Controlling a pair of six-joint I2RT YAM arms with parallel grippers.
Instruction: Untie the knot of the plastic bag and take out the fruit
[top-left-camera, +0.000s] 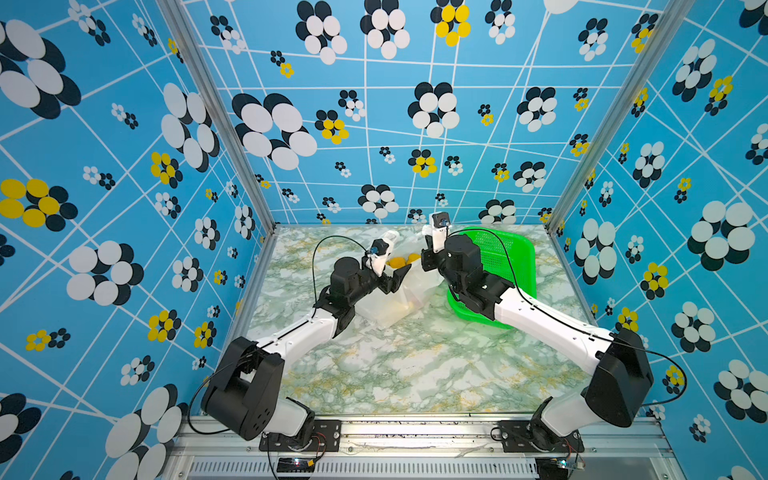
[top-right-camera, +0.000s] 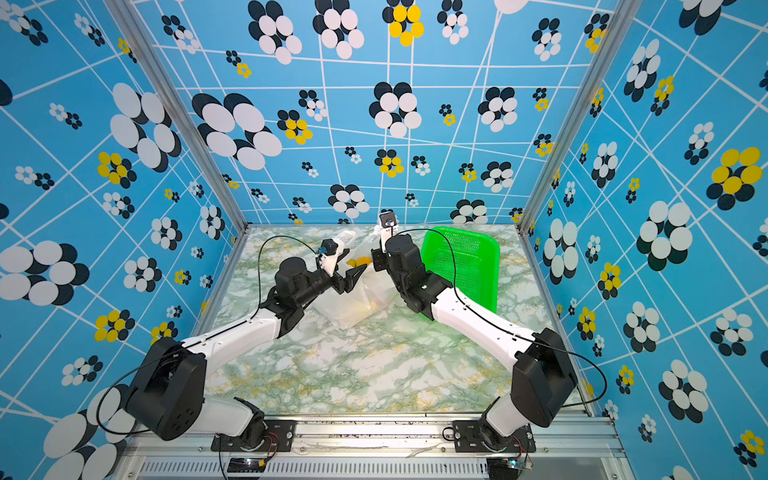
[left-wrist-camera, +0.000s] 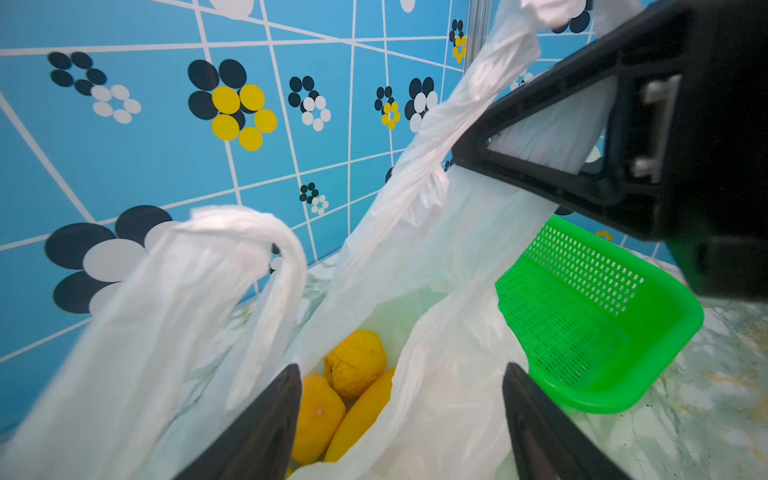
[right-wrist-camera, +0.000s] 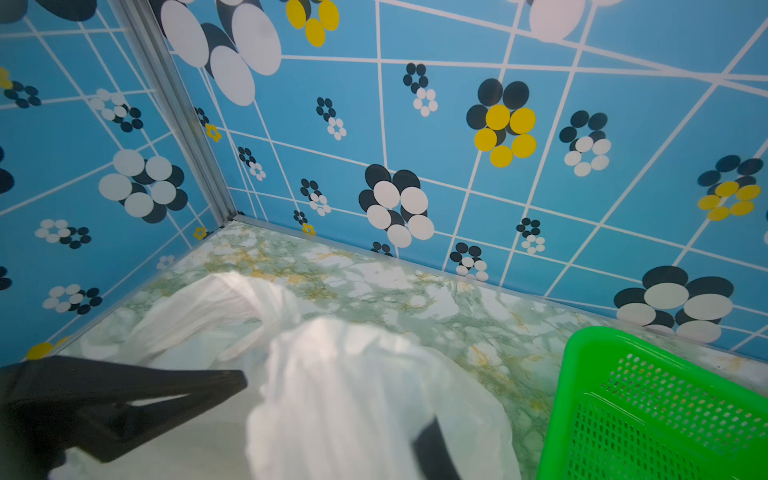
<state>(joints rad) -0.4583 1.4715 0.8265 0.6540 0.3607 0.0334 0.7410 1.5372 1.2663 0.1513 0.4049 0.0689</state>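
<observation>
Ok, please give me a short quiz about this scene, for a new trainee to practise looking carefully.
1. True or false: the left gripper is shut.
2. What pinches a handle of the plastic bag? A) left gripper B) right gripper
3. Complete: the fruit seen in the bag's open mouth is ____ in colour.
Key: 1 false; 2 B; 3 yellow.

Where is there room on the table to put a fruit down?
The bare stretch of marble table at the front, between the plastic bag and the arm bases, is free. So is the back left corner, between wall and bag. The back middle is crowded: bag and green basket sit close together.
</observation>
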